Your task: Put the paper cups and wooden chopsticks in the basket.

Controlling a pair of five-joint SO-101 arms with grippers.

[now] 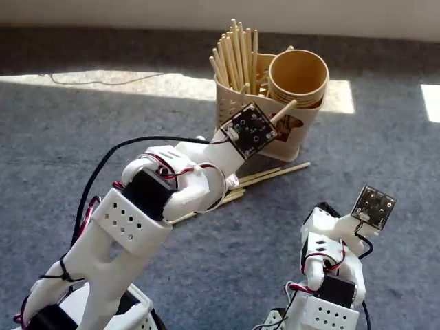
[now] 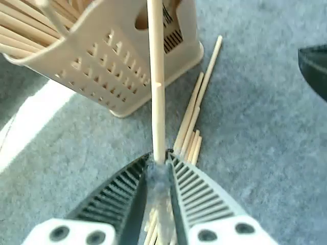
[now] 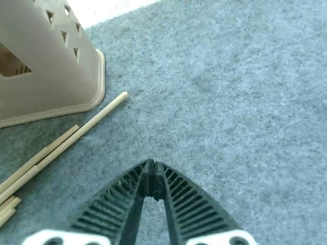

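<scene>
A beige perforated basket (image 1: 275,130) stands at the back, holding many wooden chopsticks (image 1: 237,55) and stacked paper cups (image 1: 298,75). My left gripper (image 2: 159,158) is shut on one chopstick (image 2: 156,76), which points up toward the basket rim (image 2: 97,30); its tip shows by the cups (image 1: 285,110). Several more chopsticks (image 2: 194,117) lie on the carpet beside the basket (image 1: 275,173). My right gripper (image 3: 152,176) is shut and empty, hovering over bare carpet near the basket's corner (image 3: 76,92) and the loose chopsticks (image 3: 66,143).
Grey carpet (image 1: 240,261) covers the floor, with sunlit patches behind the basket. A black cable (image 1: 103,172) runs along the left arm. The right arm (image 1: 337,268) sits low at the front right, with open carpet between the arms.
</scene>
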